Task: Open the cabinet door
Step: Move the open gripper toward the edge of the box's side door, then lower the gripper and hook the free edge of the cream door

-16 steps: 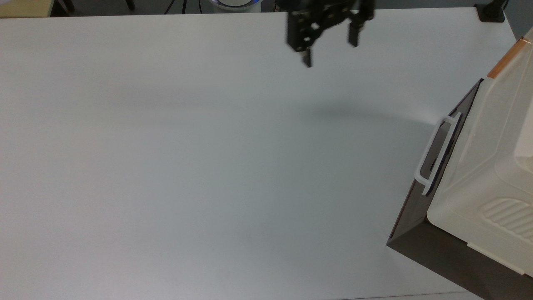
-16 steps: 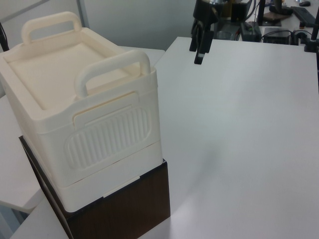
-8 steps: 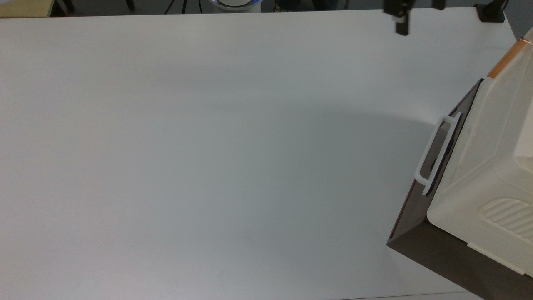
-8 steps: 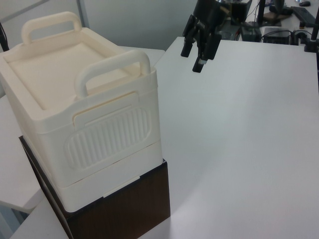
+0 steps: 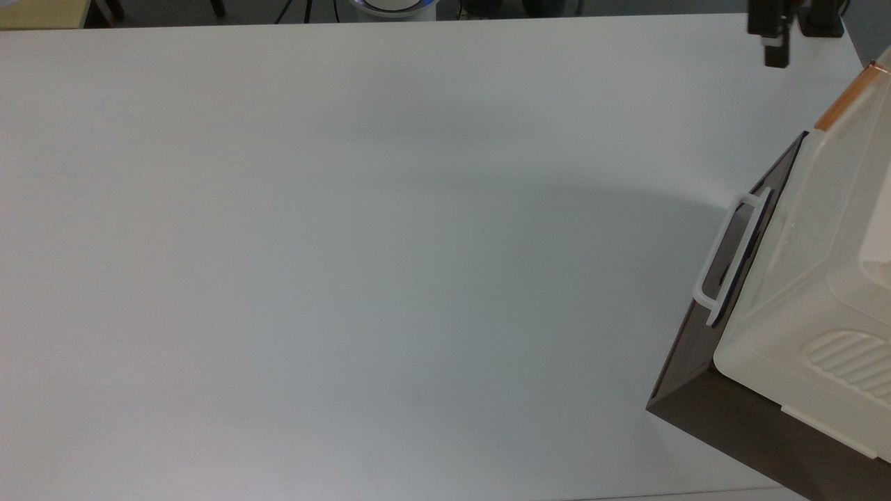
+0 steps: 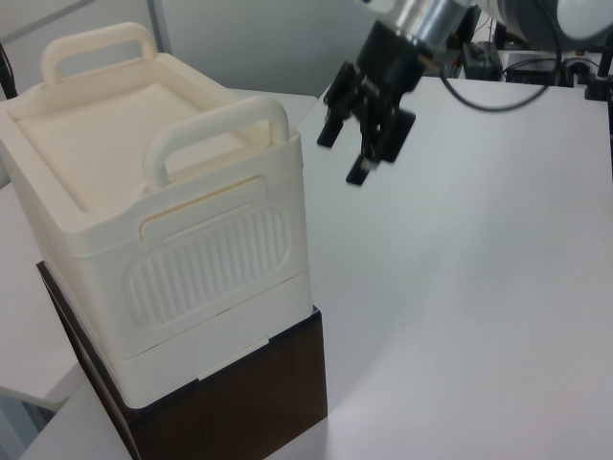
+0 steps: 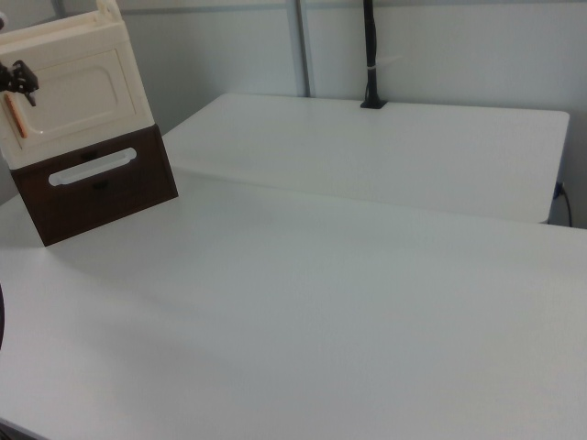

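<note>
The cabinet door (image 7: 78,87) is a cream panel with a rounded inset, and it looks shut. Its orange-tan bar handle (image 7: 16,115) runs along the right view's left edge of the panel. That handle (image 5: 845,101) also shows at the cabinet's far corner in the top view. My gripper (image 6: 345,151) hangs open in the air, close in front of the cream cabinet (image 6: 163,211) and holding nothing. In the right view the gripper (image 7: 20,79) sits just above the orange handle. One finger (image 5: 774,53) shows near the top view's upper right.
Under the cream cabinet sits a dark brown panel (image 7: 101,188) with a white loop handle (image 5: 731,259). The cabinet top carries two arched carry handles (image 6: 215,129). The white table (image 5: 348,243) spreads wide. A black post (image 7: 371,55) stands at its far edge.
The gripper has swept toward the top view's right, from mid-table to the cabinet's corner. In the left view it has come down and nearer to the cabinet.
</note>
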{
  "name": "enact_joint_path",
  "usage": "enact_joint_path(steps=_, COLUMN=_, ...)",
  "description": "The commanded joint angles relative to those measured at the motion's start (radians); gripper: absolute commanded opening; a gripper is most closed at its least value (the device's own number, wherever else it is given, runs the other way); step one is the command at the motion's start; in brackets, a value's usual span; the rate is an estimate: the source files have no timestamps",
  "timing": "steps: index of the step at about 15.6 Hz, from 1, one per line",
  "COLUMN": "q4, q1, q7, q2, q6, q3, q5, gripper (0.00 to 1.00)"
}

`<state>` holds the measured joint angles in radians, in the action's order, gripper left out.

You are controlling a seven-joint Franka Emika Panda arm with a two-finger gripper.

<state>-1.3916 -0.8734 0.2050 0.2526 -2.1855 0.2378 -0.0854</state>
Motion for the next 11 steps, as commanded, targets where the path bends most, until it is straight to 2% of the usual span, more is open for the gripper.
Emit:
enact_joint_path(steps=1, q4=0.031, q1=-0.042, q7=-0.052, q2=0.051, q6=-0.083, q3=0.021, q5=-0.005, gripper=0.97)
enact_joint_path(steps=4, q4=0.046, q1=-0.036, q7=-0.064, q2=0.109, q6=-0.143, q3=0.023, q5=-0.001, gripper=0.89)
enact_joint_path(steps=10, q4=0.062, q1=-0.038, q7=-0.090, q2=0.140, q6=-0.157, q3=0.025, q5=0.013, gripper=0.89)
enact_joint_path(steps=11, q4=0.077, q1=-0.038, q7=-0.111, q2=0.148, q6=-0.157, q3=0.026, q5=0.016, gripper=0.84)
